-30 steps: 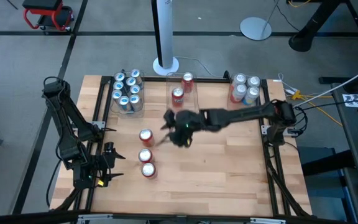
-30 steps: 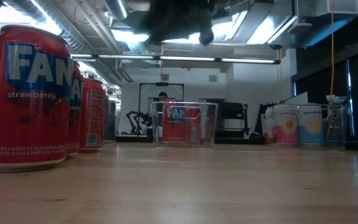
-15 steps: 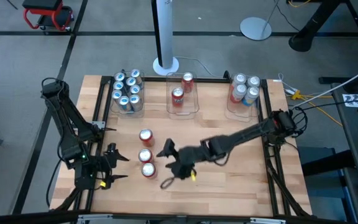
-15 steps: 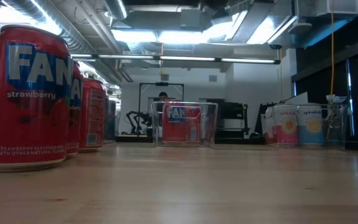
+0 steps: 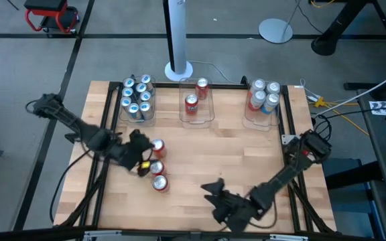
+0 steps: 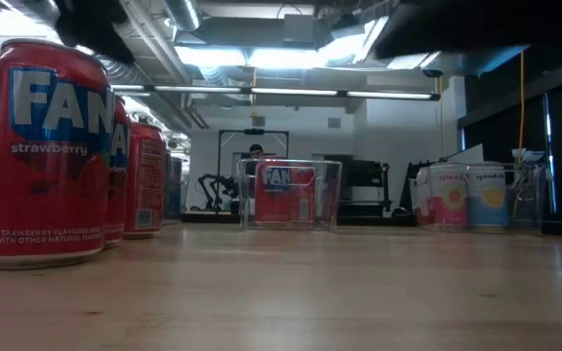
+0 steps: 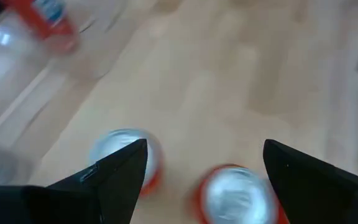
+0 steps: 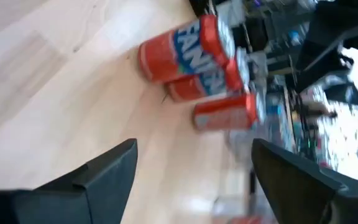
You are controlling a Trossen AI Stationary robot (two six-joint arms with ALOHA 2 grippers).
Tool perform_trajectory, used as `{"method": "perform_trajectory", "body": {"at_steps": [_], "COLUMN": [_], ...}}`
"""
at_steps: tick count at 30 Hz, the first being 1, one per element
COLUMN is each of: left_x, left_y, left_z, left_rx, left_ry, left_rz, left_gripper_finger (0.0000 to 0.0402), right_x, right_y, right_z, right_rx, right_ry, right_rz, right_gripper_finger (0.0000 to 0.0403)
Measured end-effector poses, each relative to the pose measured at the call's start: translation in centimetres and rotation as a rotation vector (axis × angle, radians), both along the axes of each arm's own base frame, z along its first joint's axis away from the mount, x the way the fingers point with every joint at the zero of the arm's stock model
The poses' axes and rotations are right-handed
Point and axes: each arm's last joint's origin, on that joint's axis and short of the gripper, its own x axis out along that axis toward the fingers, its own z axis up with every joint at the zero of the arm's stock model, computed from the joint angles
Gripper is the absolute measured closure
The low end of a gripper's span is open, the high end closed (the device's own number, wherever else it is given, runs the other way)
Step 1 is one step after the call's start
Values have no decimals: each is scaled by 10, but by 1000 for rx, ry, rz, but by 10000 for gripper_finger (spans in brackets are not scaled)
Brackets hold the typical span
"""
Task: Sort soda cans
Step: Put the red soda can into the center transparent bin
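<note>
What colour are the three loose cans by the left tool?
Red with silver tops; the three loose cans show best in the low view, near the left tool.

My overhead camera looks down at a slant on the whole table [image 5: 246, 161]. My low one sits at tabletop level, nearly against the red cans [image 6: 37, 156], facing the room. Both wrist cameras share those cans.

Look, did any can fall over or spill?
No, nothing stands out. The three loose red cans stand upright on the table, and the others sit upright in their bins. No spill shows.
</note>
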Motion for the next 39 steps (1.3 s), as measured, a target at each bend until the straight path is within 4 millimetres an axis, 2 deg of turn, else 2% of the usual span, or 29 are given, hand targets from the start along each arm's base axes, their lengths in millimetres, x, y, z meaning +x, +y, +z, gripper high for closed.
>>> {"method": "perform_trajectory", "body": {"at_steps": [3, 6, 11, 19, 39], "left_x": [8, 11, 21, 34, 47], "left_y": [25, 45, 62, 61, 57], "left_z": [-4, -12, -16, -38, -55], "left_rx": [-26, -35, -74, -86, -54], "left_ry": [78, 175, 208, 333, 408], "left_rz": [76, 141, 160, 118, 96], "left_gripper_finger": [94, 94, 94, 94, 94], "right_x": [-22, -35, -38, -32, -31], "right_y": [4, 9, 12, 7, 7], "right_z": [-21, -40, -62, -69, -69], "right_rx": [43, 69, 35, 18, 23], "right_ry": [-47, -103, -106, -88, -97], "right_rz": [-60, -86, -99, -111, -111], "right_gripper_finger": [92, 93, 93, 93, 93]}}
